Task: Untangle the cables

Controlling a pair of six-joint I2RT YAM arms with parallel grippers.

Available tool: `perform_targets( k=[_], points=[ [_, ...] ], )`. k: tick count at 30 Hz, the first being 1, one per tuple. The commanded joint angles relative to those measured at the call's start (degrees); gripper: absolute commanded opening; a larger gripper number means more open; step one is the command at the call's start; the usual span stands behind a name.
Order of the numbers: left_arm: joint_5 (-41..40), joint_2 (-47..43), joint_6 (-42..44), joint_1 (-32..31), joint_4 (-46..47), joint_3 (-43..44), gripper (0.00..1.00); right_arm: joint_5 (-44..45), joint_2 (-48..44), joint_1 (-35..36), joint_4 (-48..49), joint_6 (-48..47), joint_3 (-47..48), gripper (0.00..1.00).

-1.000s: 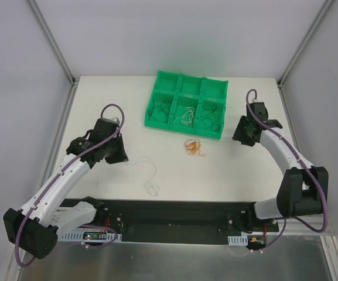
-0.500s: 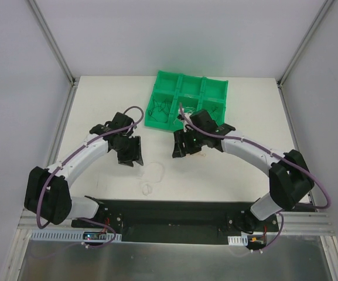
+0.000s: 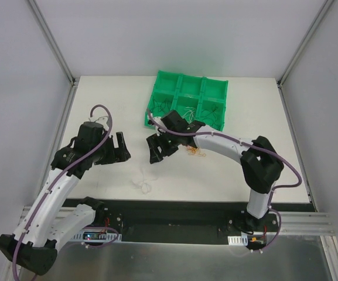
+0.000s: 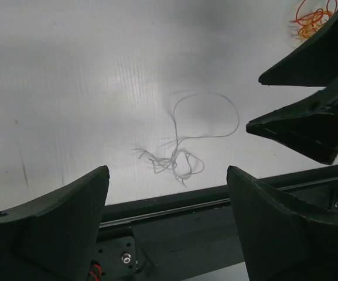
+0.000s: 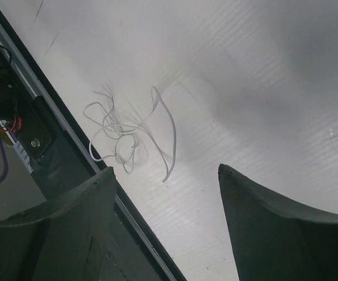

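Observation:
A tangle of thin white cable (image 3: 142, 180) lies loose on the table near its front edge; it also shows as the white cable (image 4: 183, 159) in the left wrist view and the white cable (image 5: 126, 132) in the right wrist view. A red and orange cable tangle (image 3: 197, 151) lies in front of the green tray (image 3: 193, 76). My left gripper (image 3: 122, 149) is open to the left of the white cable and holds nothing. My right gripper (image 3: 152, 150) is open just beyond the cable, also with nothing in it. Both hover clear of it.
The tray's compartments hold black cables (image 3: 159, 106) and white cables (image 3: 186, 109). The black base rail (image 3: 174, 213) runs along the table's near edge, close in front of the white tangle. The right gripper's fingers (image 4: 309, 88) reach into the left wrist view.
The right arm has swung from the far right across to the middle. The left arm came in and drew back. Both grippers opened wider, and the white cable lies more bunched.

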Motion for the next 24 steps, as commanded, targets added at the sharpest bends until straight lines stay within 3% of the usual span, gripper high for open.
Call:
perform_targets(
  k=[1, 6, 8, 10, 12, 13, 19, 24],
  points=[
    [-8.1, -3.4, 3.1, 0.3, -2.3, 2.3, 0.82, -3.5, 5.0, 1.7, -2.8, -0.1, 3.7, 0.73],
    [-7.1, -3.5, 4.7, 0.4, -2.8, 2.5, 0.82, -5.1, 8.2, 4.0, -5.2, -1.3, 5.9, 0.72],
    [-5.7, -3.6, 4.8, 0.4, -2.4, 1.6, 0.83, -3.8, 9.3, 4.4, -6.4, -1.1, 6.8, 0.65],
    [-5.2, -2.9, 5.1, 0.4, -1.9, 1.2, 0.82, 0.1, 9.6, 4.4, -9.1, -0.6, 8.6, 0.38],
    [-4.4, -2.3, 5.1, 0.5, -1.6, 1.4, 0.82, 4.4, 8.3, 3.9, -10.5, 0.4, 9.6, 0.04],
    [-4.1, -2.1, 5.1, 0.3, -1.2, 1.4, 0.82, 6.2, 7.0, 3.4, -11.3, 1.4, 10.2, 0.0],
    [-5.0, -1.7, 6.3, -0.6, -0.5, 2.0, 0.82, 14.1, -2.9, -2.7, -14.4, 6.4, 14.0, 0.0],
    [-5.0, -1.7, 6.3, -0.7, 0.2, 2.0, 0.82, 16.5, -4.1, -7.3, -20.5, 5.3, 24.0, 0.0]
  ],
)
